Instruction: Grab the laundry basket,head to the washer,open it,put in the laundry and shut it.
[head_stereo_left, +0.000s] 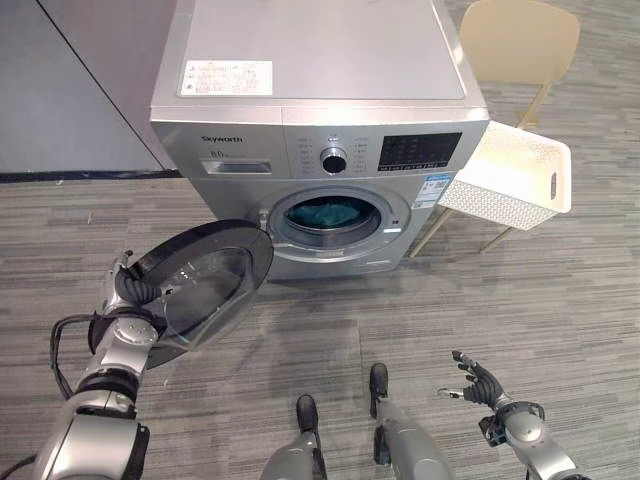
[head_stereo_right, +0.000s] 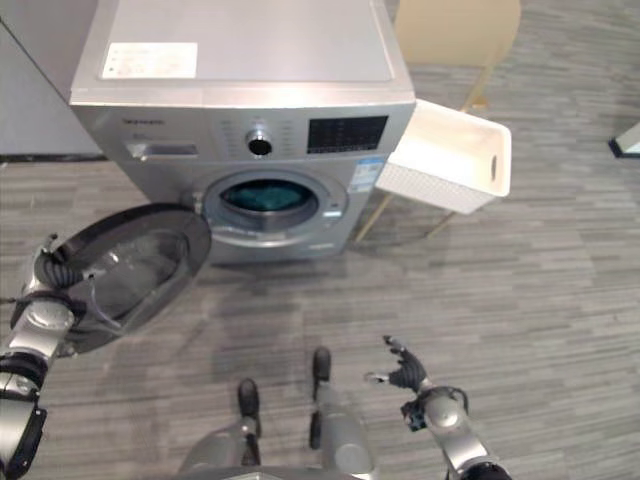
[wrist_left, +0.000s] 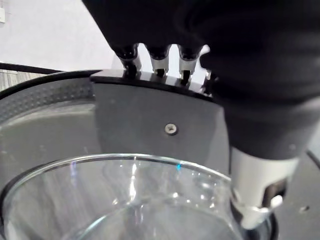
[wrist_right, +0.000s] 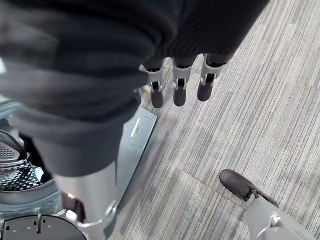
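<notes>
The silver washer (head_stereo_left: 300, 60) stands ahead with its round glass door (head_stereo_left: 205, 275) swung wide open to the left. Teal laundry (head_stereo_left: 328, 212) lies inside the drum. A white perforated laundry basket (head_stereo_left: 515, 170) rests tilted on a chair to the right of the washer, and I see nothing in it. My left hand (head_stereo_left: 128, 290) is against the outer rim of the open door; in the left wrist view the hand (wrist_left: 225, 60) reaches over the door's edge (wrist_left: 140, 120). My right hand (head_stereo_right: 405, 375) hangs low at the right, open and holding nothing, over the floor.
A beige chair (head_stereo_left: 520, 40) carries the basket beside the washer's right side. A grey wall (head_stereo_left: 60, 80) runs behind the washer on the left. Grey striped carpet (head_stereo_left: 520, 300) covers the floor in front.
</notes>
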